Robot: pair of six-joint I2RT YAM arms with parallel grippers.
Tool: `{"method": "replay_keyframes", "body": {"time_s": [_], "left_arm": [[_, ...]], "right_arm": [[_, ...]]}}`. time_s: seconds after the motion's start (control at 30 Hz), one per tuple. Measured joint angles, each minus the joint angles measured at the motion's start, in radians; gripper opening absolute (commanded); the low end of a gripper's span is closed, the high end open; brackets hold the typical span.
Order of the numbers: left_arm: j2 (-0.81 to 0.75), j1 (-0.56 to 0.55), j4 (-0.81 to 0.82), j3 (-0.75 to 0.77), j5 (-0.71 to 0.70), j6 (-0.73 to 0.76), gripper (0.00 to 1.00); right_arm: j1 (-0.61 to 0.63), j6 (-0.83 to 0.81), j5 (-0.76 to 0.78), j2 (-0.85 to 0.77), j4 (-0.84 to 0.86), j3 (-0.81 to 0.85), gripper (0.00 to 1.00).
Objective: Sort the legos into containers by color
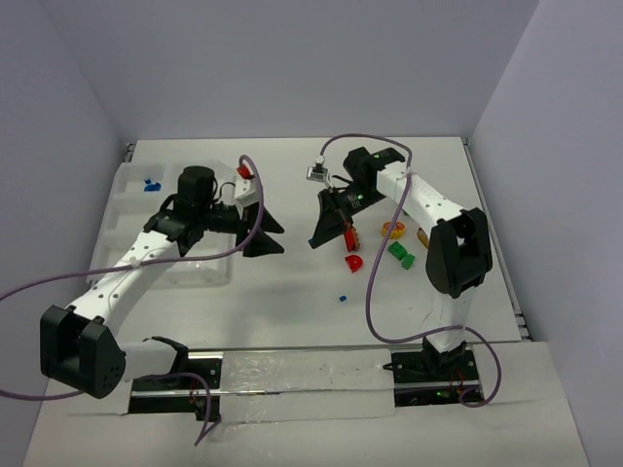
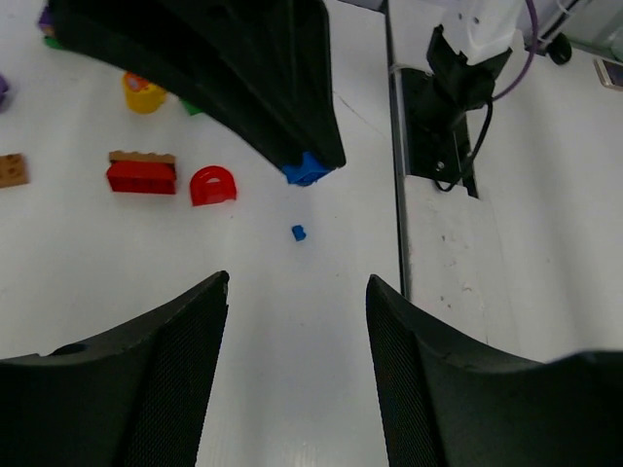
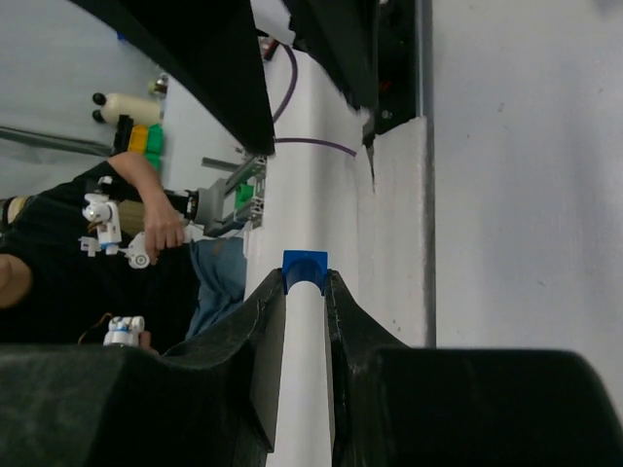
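Plainly, the right claw [image 3: 305, 292] pinches a small blue lego [image 3: 305, 265] at its narrow tips, above the worktop [image 1: 292, 311]; from overhead a bit of that piece shows at its fingertips. The left claw [image 2: 297, 321] stands wide, holding nothing, its arm covering much of the tray [image 1: 128, 199].

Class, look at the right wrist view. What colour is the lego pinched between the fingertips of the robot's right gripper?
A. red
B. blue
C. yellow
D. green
B: in the right wrist view the right gripper is closed on a small blue lego, and the left wrist view shows the same blue at that gripper's tip.
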Motion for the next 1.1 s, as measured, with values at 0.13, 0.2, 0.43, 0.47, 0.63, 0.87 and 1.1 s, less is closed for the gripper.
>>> {"method": "replay_keyframes", "body": {"time_s": [0.13,0.2,0.43,0.47,0.63,0.87,1.1], "left_arm": [[0.057,-0.082,0.003,0.051,-0.023,0.024,0.64],[0.078,-0.104,0.0,0.076,-0.032,0.044,0.63],[0.108,-0.161,-0.047,0.137,-0.036,0.155,0.61],[0.11,-0.171,-0.06,0.142,-0.035,0.174,0.61],[0.117,-0.206,-0.123,0.154,-0.035,0.264,0.58],[0.117,-0.212,-0.156,0.156,-0.043,0.323,0.39],[0.117,-0.222,-0.148,0.156,-0.066,0.289,0.24]], "right_arm": [[0.013,-0.014,-0.038,0.0,-0.022,0.003,0.0],[0.018,-0.013,-0.049,0.0,-0.03,0.003,0.0],[0.028,-0.007,-0.057,0.0,-0.037,0.003,0.0],[0.029,-0.005,-0.057,0.0,-0.038,0.003,0.0],[0.039,0.009,-0.051,0.001,-0.047,0.0,0.0],[0.046,0.028,-0.047,0.005,-0.061,-0.002,0.0],[0.049,0.074,-0.043,0.005,-0.074,-0.005,0.0]]}}
